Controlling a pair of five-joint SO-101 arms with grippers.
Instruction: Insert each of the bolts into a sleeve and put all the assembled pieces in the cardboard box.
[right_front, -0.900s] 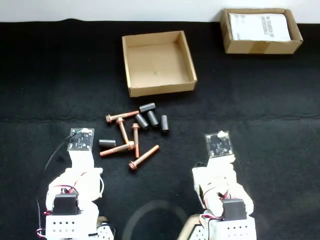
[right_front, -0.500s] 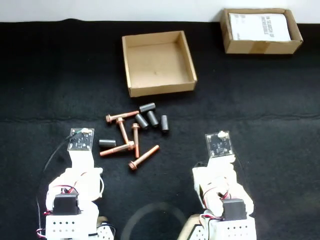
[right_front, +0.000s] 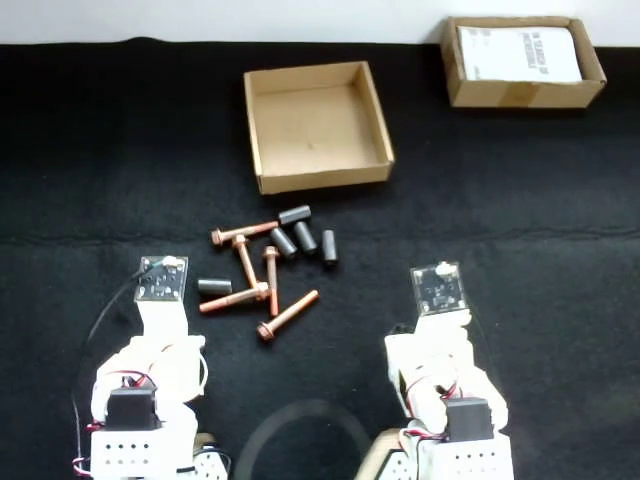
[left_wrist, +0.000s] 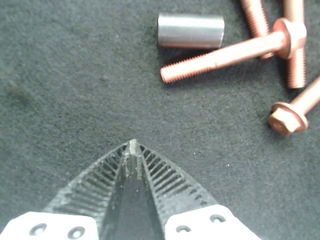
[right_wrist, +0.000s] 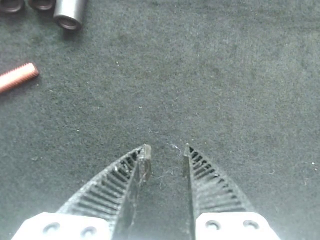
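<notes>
Nothing is joined yet: bolts (right_front: 287, 314) and sleeves (right_front: 305, 237) lie loose near the box (right_front: 320, 178). The left hand (left_wrist: 132, 144) is pinched closed and the right hand (right_wrist: 166, 150) narrowly parted, both empty. The next move probably calls for grasping a bolt.

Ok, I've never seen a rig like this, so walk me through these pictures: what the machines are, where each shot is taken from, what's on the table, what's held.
The left arm and right arm are small robots standing at a black table, each ending in a two-fingered gripper. One picture looks down from above; the other two come from cameras on the arms' wrists. On the table lie copper-coloured bolts and short grey sleeves, loose, none joined yet. Beyond them stands the open cardboard box. A second box with paper in it sits farther off. The left gripper is shut, the right gripper slightly open; neither holds anything.
</notes>
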